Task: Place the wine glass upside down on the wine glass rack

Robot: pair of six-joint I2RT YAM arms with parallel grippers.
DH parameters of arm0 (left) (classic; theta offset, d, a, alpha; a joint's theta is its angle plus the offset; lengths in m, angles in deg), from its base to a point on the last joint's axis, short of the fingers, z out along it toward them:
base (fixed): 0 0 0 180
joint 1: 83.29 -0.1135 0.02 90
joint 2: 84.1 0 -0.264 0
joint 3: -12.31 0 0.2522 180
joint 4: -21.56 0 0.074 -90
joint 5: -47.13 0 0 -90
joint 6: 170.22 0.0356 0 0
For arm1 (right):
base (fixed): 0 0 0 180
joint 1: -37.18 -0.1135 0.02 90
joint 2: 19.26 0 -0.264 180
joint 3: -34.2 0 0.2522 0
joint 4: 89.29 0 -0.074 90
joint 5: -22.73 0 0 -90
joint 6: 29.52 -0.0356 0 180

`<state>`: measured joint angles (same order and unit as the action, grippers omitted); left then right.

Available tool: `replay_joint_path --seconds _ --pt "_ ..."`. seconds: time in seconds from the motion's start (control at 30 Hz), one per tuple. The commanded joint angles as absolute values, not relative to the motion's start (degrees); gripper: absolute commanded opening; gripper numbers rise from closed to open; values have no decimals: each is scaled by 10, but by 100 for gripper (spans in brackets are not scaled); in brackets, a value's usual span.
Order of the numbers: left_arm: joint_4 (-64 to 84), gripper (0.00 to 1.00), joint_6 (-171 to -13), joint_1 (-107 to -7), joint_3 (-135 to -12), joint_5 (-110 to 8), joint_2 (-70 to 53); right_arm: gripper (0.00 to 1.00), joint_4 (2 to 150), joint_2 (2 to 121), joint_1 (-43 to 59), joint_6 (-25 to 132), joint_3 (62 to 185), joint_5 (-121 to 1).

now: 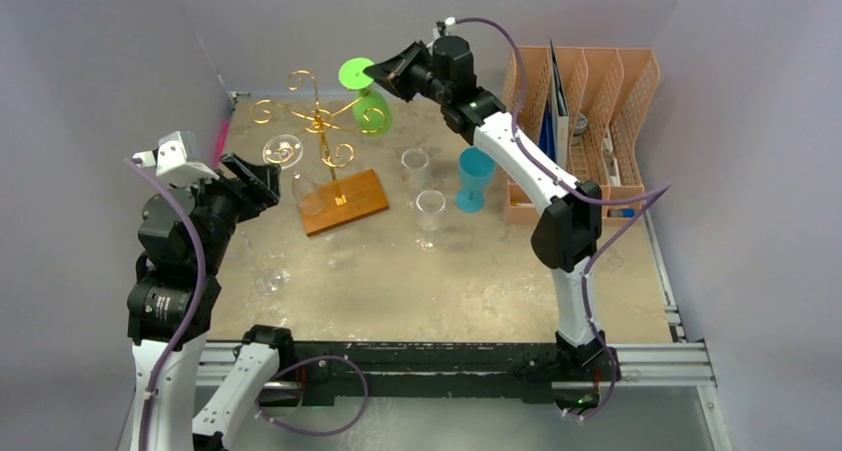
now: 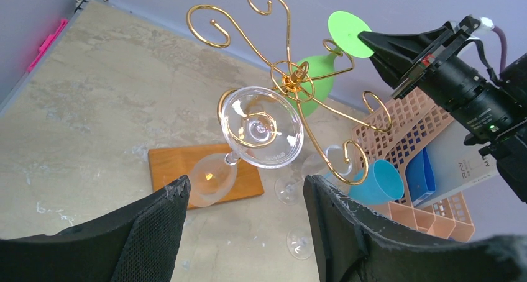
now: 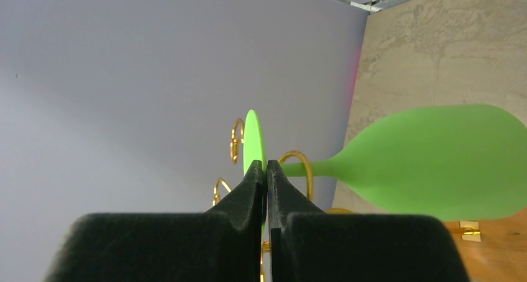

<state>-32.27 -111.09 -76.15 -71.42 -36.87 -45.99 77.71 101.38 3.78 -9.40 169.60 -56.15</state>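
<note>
Green wine glass (image 1: 375, 113) (image 2: 317, 80) (image 3: 435, 161): inverted and tilted, bowl down, at the far side of the wine glass rack (image 1: 323, 133) (image 2: 292, 80). It is off the table (image 1: 447, 282). Its stem runs by one gold curl; whether it is seated in the curl cannot be told.

Near left: left gripper (image 1: 260, 178) (image 2: 245, 189) spread wide and empty, pointed at the rack from just beside it.

A clear glass (image 1: 268, 280) appears to lie on its side on the table in front of the rack; it is faint.

Mid-table: the rack's wooden base (image 1: 343, 203) lies flat. One clear stemmed glass (image 1: 283, 151) (image 2: 261, 127) hangs upside down from a near curl, bowl just above the base. Right of the base stand two clear glasses (image 1: 430, 211), upright and one behind the other. A blue goblet (image 1: 475, 178) stands just beside them, next to the orange organiser (image 1: 596, 103).

Far: right gripper (image 1: 375, 72) (image 3: 266, 170) clamped on the rim of the green foot disc, pads closed flat on either face.

Organiser, far right:
- Left slot: a white booklet and a blue flat item, upright.
- Next slot: a small grey item, too small to identify.
- Low front tray: something blue.
</note>
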Motion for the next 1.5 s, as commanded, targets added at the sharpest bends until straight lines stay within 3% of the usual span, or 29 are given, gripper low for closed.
replay_joint_path --seconds 0.0,0.17,0.27,0.53,0.77,1.1,1.23,1.47 --pt "-321 66 -1103 -761 -725 -362 -463 1 776 1009 46 -91 1754 -544" --pt "-323 66 -1101 -761 -725 -358 -466 28 747 1011 48 -87 1759 -538" --pt "-325 66 -1097 -761 -727 -349 -467 37 723 1017 50 -78 1774 -536" --pt "-331 66 -1093 -761 -730 -341 -475 38 691 1036 53 -73 1812 -531" --pt "-335 66 -1089 -761 -734 -338 -475 30 683 1057 55 -74 1844 -534" --pt "-341 66 -1085 -761 -734 -333 -478 29 709 1083 57 -75 1854 -529" --pt "-343 66 -1082 -761 -737 -341 -478 37 702 1086 57 -74 1845 -532" --pt "-359 66 -1064 -761 -767 -347 -488 61 735 1070 60 -41 1834 -533"
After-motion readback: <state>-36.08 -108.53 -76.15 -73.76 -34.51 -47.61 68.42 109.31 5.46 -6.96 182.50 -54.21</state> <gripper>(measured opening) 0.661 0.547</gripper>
